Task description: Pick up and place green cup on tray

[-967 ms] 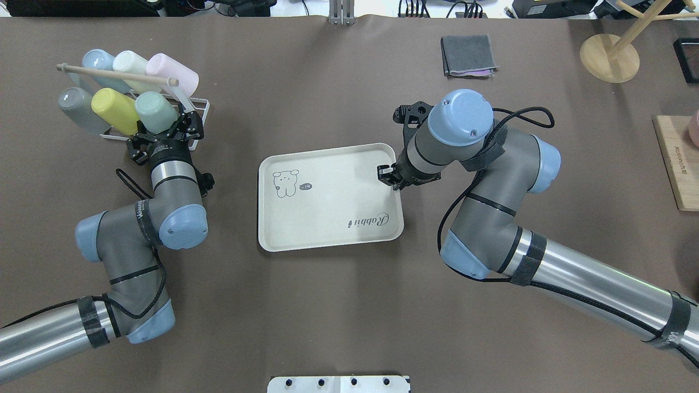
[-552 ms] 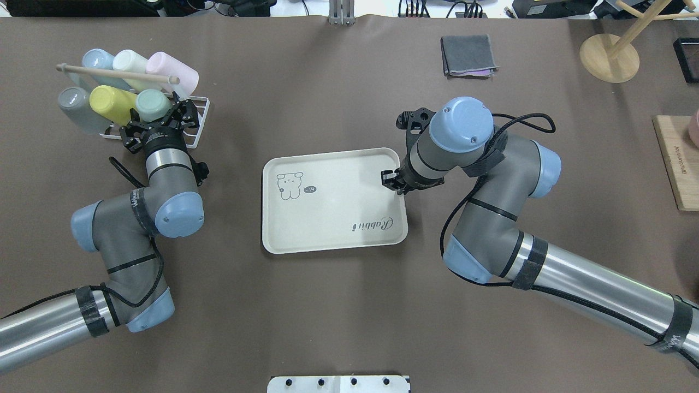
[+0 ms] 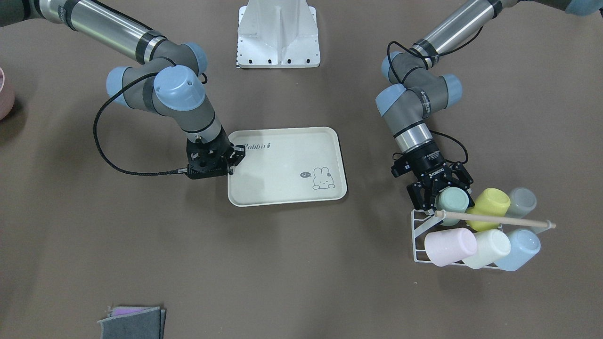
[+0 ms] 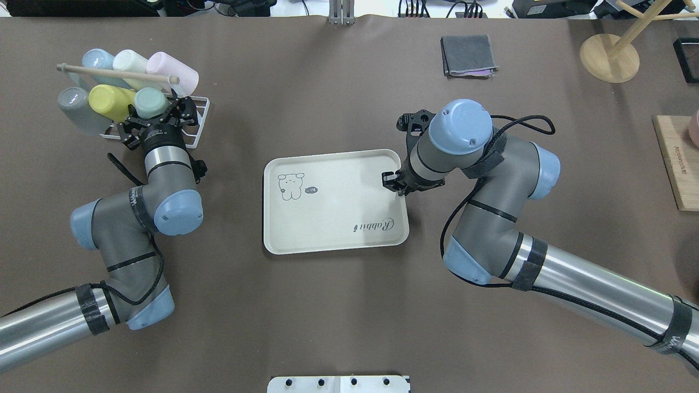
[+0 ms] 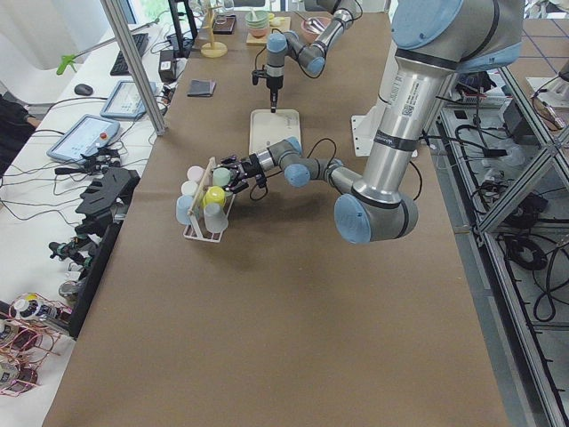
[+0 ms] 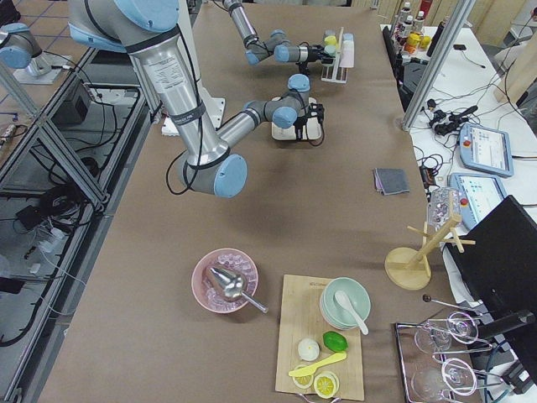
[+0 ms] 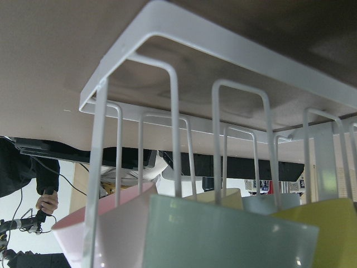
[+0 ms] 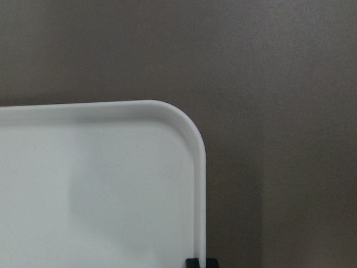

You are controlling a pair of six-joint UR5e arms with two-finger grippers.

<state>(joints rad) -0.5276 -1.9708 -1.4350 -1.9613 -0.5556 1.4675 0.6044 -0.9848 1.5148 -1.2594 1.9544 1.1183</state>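
Well left of the cream-beige rectangular plastic tray (image 4: 338, 191): a white wire rack (image 4: 200, 123) on the counter, loaded with tumblers lying tilted. The small pale mint-green plastic cup (image 4: 150, 102) sits at the rack end nearest the tray, just beside a yellow-green cup (image 4: 109, 102).

Left hand (image 4: 157, 111) is right at the mint cup, fingers spread to either side of its closed end. Whether they touch it cannot be told. The cup lies straight ahead of that hand, long axis tilted, nearer upright, crosswise to the almost level wrist. Left arm is by far the nearer one.

At the tray's right edge: right hand (image 4: 394, 183), fingers pressed together on the rim, apparently pinching it. Cup not yet lifted, not yet on the tray.
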